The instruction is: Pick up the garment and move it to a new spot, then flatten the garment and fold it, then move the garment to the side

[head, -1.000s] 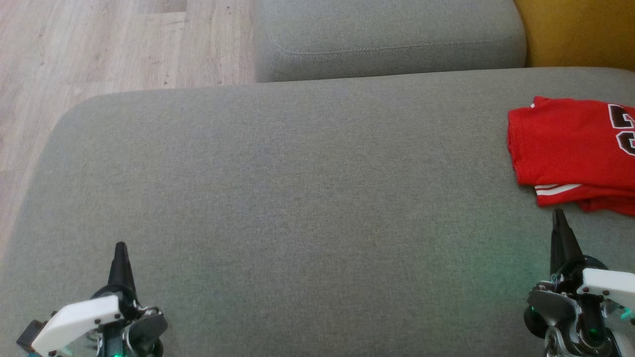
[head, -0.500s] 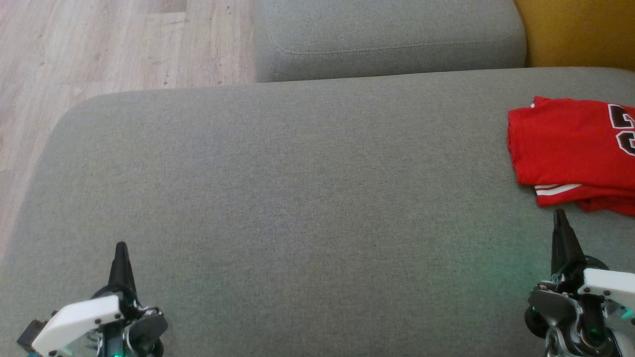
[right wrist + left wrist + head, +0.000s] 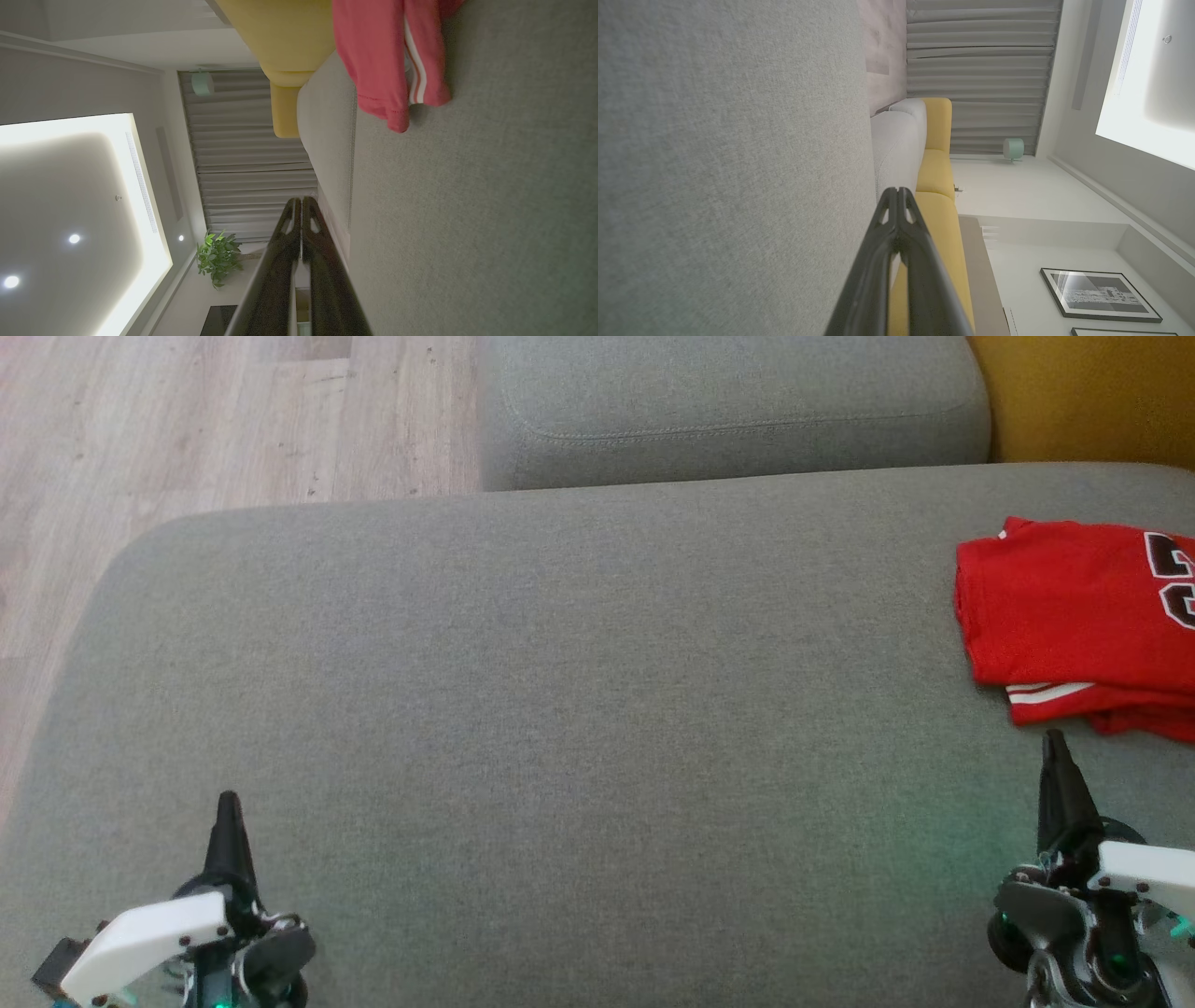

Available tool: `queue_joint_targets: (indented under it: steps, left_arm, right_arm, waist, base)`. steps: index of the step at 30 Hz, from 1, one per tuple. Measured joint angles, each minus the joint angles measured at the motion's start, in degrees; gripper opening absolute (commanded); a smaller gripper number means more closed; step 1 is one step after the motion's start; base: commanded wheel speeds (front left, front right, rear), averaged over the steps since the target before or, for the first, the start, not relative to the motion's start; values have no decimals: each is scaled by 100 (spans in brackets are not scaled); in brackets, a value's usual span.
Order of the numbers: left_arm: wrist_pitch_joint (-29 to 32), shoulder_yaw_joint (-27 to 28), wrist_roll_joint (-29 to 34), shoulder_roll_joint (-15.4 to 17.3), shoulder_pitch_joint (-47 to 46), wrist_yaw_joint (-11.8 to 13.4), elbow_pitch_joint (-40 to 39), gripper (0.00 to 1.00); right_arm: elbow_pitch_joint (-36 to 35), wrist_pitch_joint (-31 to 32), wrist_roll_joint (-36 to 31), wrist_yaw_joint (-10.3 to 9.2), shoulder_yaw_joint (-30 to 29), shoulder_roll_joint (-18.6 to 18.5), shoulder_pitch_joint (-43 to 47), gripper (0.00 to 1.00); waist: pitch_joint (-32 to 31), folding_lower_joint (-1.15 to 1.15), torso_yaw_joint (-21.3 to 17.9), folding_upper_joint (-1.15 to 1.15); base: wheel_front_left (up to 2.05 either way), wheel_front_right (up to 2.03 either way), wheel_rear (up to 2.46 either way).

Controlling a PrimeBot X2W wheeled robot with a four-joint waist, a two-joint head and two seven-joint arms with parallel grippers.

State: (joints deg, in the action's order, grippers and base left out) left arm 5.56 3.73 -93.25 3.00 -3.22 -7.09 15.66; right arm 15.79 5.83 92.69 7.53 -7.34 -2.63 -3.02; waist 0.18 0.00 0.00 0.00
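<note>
Looks pretty much done to me, nothing obvious left. On the big grey sofa cushion [image 3: 560, 709], the red jersey [image 3: 1064, 607] sits folded at the far right edge, with white stripes peeking out on its near side and a dark number on top. Both jaws are clenched on nothing, parked near left and near right.

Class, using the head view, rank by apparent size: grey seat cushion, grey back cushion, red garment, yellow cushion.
1. grey seat cushion
2. grey back cushion
3. red garment
4. yellow cushion
The last two run off the frame's edge, so that order is tentative.
</note>
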Motion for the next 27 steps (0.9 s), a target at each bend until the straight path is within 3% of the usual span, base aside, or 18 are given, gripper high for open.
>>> queue_joint_targets:
  steps: [27]
  left_arm:
    - [25,10,7,-5,0,0,1,0]
  right_arm:
    - [0,8,0,0,-14,2,0,0]
  waist:
    - [0,0,0,0]
  base:
    - [0,0,0]
